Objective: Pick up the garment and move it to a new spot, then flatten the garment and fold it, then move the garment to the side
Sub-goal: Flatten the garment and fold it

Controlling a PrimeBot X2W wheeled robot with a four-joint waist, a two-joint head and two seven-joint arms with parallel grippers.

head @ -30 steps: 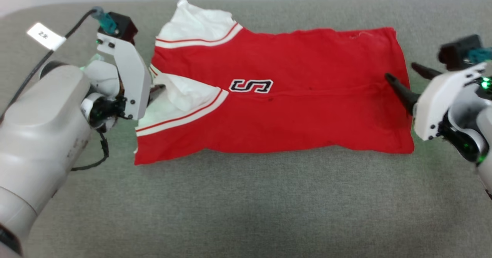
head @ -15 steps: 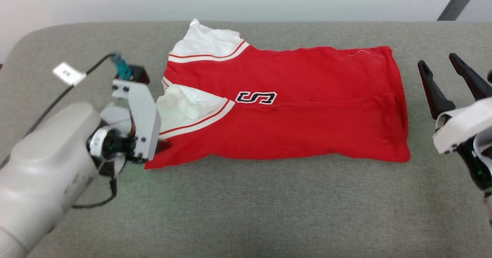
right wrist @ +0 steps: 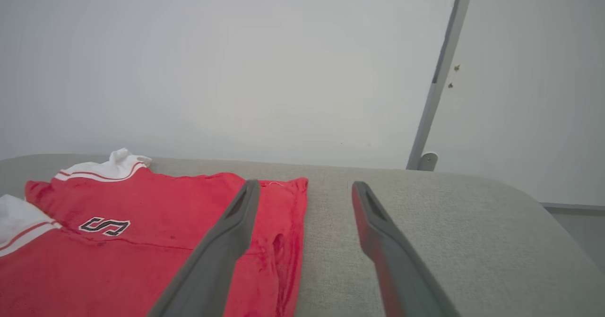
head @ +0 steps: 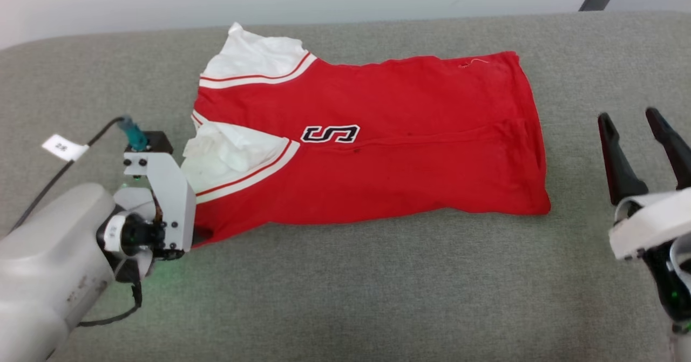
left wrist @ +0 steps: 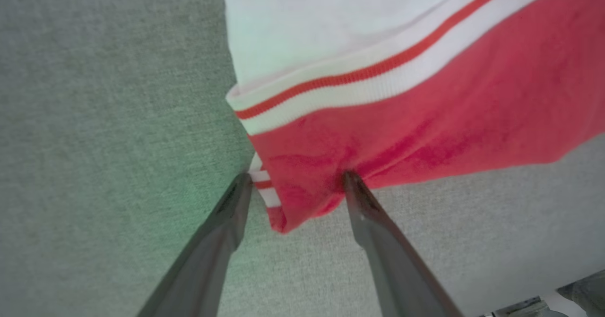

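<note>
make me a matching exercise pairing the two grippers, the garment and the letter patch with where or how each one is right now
Column one:
1. left gripper
2. right gripper
3. garment
4. letter patch

Column two:
a. spread out on the grey surface
b. open, apart from the cloth, off its right edge
c. black and white, on the red cloth
d. open, straddling a red corner with striped trim

Pairs: 1-d, 2-b, 3-a, 4-c
</note>
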